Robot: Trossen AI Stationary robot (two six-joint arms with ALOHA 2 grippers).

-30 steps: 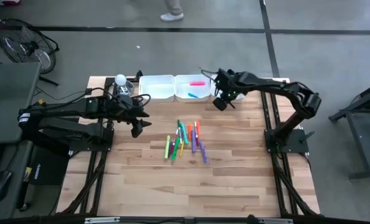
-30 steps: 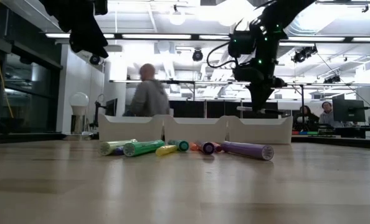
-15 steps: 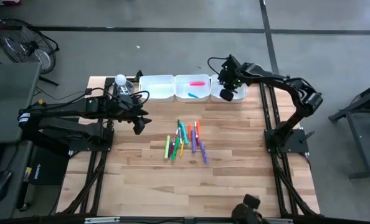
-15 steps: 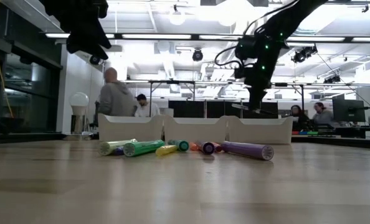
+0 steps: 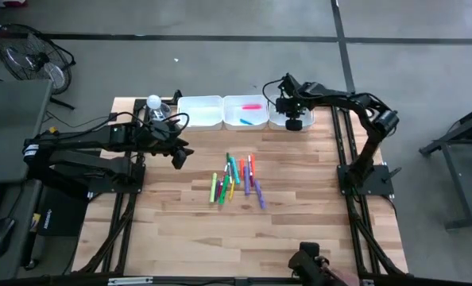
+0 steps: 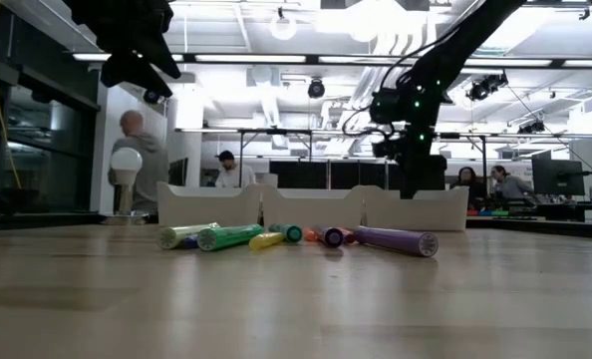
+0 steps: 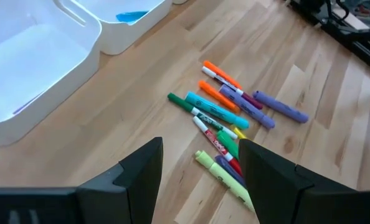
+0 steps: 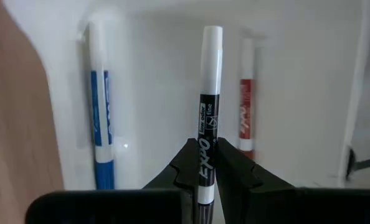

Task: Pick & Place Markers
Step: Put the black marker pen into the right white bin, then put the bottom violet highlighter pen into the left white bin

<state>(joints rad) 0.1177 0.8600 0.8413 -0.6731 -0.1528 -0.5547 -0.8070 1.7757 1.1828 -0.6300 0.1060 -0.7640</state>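
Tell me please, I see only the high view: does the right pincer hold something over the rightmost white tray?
Observer: Yes. In the right wrist view, the right pincer is shut on a white marker with a black label.
Operator: Is the tray under it empty?
Observer: No. A blue marker and a red marker lie in that tray.
Operator: And the left pincer, does it carry anything?
Observer: No. The left pincer is open and holds nothing; its camera looks toward the pile of markers on the table.
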